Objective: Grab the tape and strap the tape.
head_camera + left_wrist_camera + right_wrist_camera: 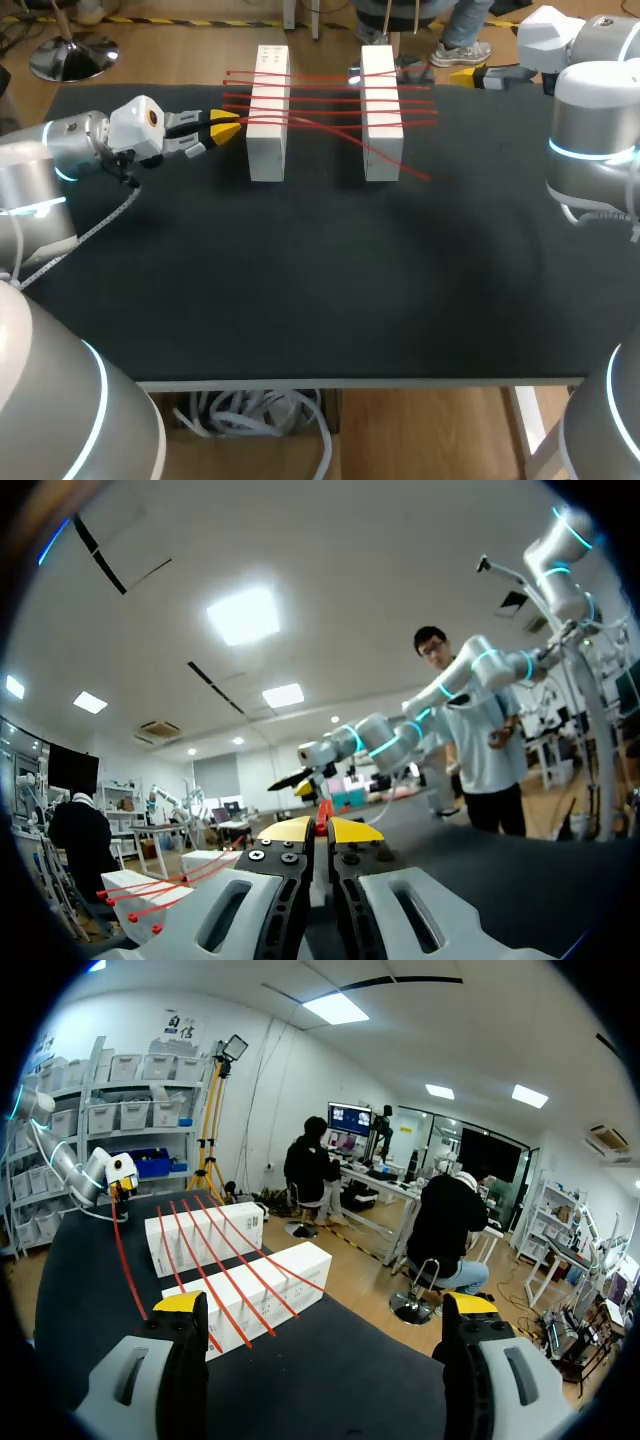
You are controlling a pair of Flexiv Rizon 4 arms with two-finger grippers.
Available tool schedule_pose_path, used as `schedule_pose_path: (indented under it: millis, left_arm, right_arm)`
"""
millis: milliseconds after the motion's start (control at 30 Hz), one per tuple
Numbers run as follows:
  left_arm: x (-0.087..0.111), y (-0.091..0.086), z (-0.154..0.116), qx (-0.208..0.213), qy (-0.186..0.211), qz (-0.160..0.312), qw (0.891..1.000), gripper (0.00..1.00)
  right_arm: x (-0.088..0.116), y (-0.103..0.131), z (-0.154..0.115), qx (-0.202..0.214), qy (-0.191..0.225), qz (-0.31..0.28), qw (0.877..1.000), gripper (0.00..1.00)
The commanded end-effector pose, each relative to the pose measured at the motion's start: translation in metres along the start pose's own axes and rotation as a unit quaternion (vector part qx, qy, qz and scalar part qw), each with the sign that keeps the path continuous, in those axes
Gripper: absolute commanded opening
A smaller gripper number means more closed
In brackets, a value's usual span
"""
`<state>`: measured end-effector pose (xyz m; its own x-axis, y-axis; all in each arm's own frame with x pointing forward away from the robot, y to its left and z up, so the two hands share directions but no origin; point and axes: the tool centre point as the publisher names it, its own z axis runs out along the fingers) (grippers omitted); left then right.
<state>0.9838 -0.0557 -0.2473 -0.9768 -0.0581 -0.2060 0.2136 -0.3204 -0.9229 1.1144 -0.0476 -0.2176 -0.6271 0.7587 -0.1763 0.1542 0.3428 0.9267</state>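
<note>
Red tape [325, 101] across 2 white blocks [268, 110], left tool [225, 128] pinching it, right tool [325, 1305] spread wide, empty

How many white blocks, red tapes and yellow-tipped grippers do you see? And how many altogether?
white blocks: 2
red tape: 6
grippers: 2, the left gripper and the right gripper
total: 10

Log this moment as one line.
left gripper: shut on red tape | right gripper: open, empty | red tape: across two white blocks
</note>
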Motion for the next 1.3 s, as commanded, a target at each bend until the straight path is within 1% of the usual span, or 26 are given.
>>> schedule_pose_path:
  millis: [33,300,433,667,933,1300]
  left_arm:
    - [0.01,-0.005,0.004,0.004,-0.018,0.003,1.0,0.0]
    - [0.023,-0.021,0.022,0.013,-0.013,0.009,1.0,0.0]
    - [0.03,-0.029,0.029,0.032,-0.019,0.013,0.999,0.0]
    - [0.043,-0.042,0.042,0.022,-0.012,0.008,1.0,0.0]
    - [0.05,-0.064,0.054,0.021,-0.019,0.019,0.999,0.0]
    - [0.05,-0.064,0.054,0.021,-0.019,0.019,0.999,0.0]
  right_arm:
    - [-0.001,0.0,-0.001,0.001,0.001,0.0,1.0,1.0]
    - [-0.001,0.0,-0.001,0.001,0.001,0.0,1.0,1.0]
    - [-0.001,0.0,-0.001,0.001,0.001,0.0,1.0,1.0]
    - [-0.001,0.0,-0.001,0.001,0.001,0.0,1.0,1.0]
    - [-0.001,0.0,-0.001,0.001,0.001,0.0,1.0,1.0]
    - [-0.001,0.0,-0.001,0.001,0.001,0.0,1.0,1.0]
